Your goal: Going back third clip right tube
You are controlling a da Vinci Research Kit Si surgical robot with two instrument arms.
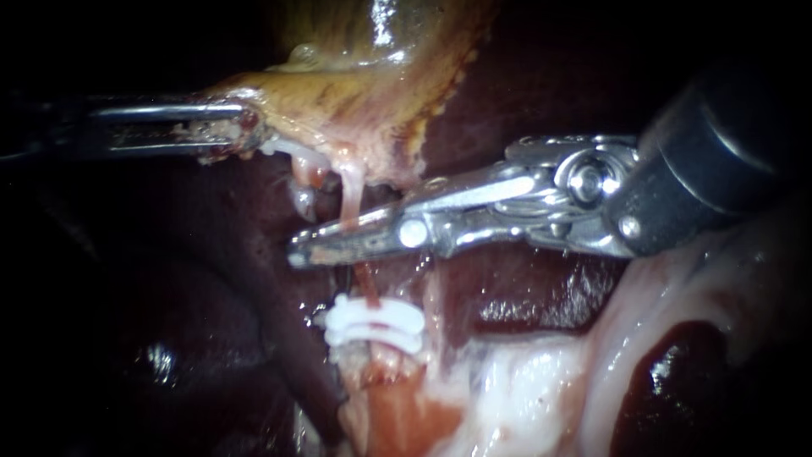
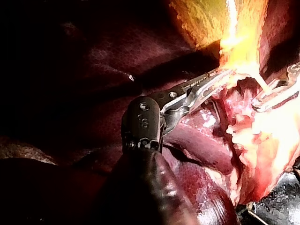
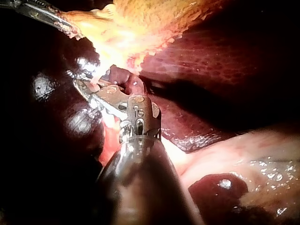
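Note:
The yellowish gallbladder hangs at the top of the endoscope view. My left instrument comes in level from the left, its jaws shut on the gallbladder's lower edge, as the left wrist view also shows. A thin pink tube runs down from the gallbladder to two white clips lying side by side on it. My right instrument lies across this tube above the clips. Its jaws show a narrow gap in the left wrist view. I cannot tell whether the tube passes between or behind them.
Dark red liver lies behind and around the gallbladder. Pale fatty tissue spreads at the lower right below the right instrument's shaft. A shorter reddish stump hangs left of the tube. Glistening liver lies beside the right instrument.

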